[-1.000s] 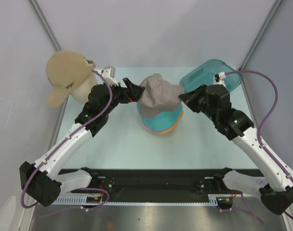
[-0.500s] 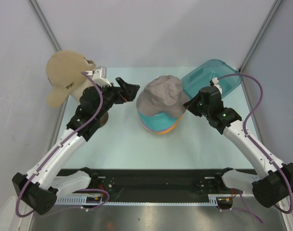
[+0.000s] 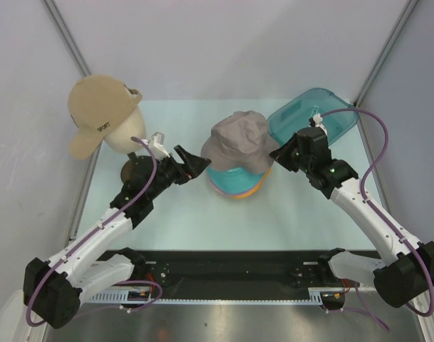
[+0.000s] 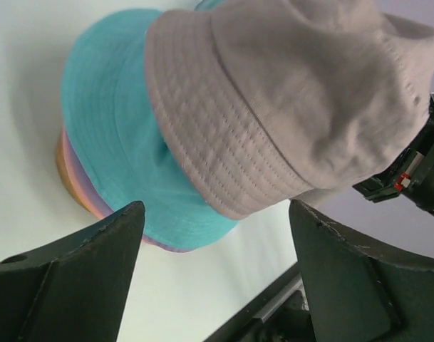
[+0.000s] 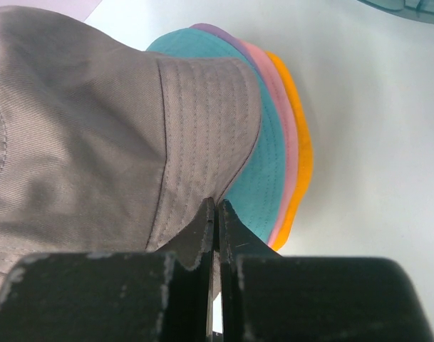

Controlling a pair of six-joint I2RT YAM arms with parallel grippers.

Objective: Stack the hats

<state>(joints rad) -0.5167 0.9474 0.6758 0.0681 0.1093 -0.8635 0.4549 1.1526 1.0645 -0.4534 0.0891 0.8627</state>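
Note:
The hats sit in one stack at the table's middle. The grey-taupe hat (image 3: pixel 238 139) lies crumpled on top, over the teal hat (image 3: pixel 231 178), with the yellow-orange hat's brim (image 3: pixel 257 188) showing below. My left gripper (image 3: pixel 195 162) is open and empty, just left of the stack; its view shows the grey-taupe hat (image 4: pixel 302 107), the teal hat (image 4: pixel 117 121) and the open gripper (image 4: pixel 217 242). My right gripper (image 3: pixel 277 153) is shut on the grey-taupe hat's brim (image 5: pixel 195 128); its tips (image 5: pixel 217 208) pinch the cloth. Teal (image 5: pixel 263 171), pink (image 5: pixel 284 153), yellow-orange (image 5: pixel 300 142) and lilac (image 5: pixel 213 30) brims lie beneath.
A cream mannequin head wearing a tan cap (image 3: pixel 99 117) stands at the back left. A clear teal plastic tub (image 3: pixel 313 117) lies at the back right, behind my right arm. A black rail (image 3: pixel 224 267) runs along the near edge.
My left gripper has moved lower beside the stack. The grey-taupe hat has settled on the stack. My right gripper stays pinched on its brim.

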